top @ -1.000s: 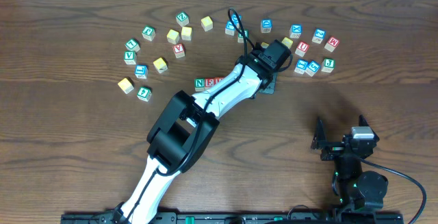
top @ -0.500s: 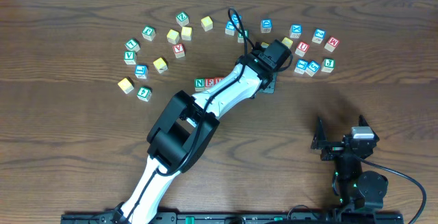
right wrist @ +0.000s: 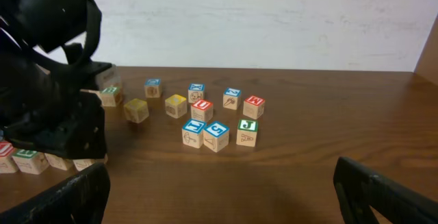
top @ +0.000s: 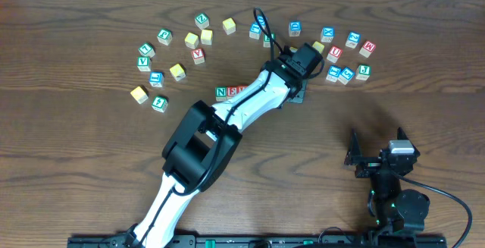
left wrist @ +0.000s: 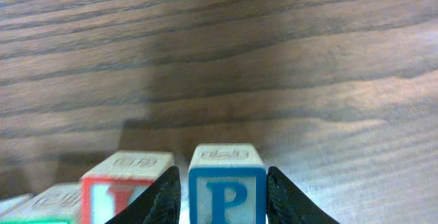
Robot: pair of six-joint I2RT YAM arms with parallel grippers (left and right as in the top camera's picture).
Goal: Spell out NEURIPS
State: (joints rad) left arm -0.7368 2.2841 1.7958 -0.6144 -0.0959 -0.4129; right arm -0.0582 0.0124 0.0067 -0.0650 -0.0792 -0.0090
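Left gripper (left wrist: 222, 195) clamped on blue P block (left wrist: 227, 161); red-lettered block (left wrist: 126, 179) just beside it on counter (left wrist: 274, 59). Right gripper (right wrist: 222, 193) spread wide.

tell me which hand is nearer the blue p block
Left. The left hand has the blue P block between its fingers; the right hand sits open, far off by the table's near edge.
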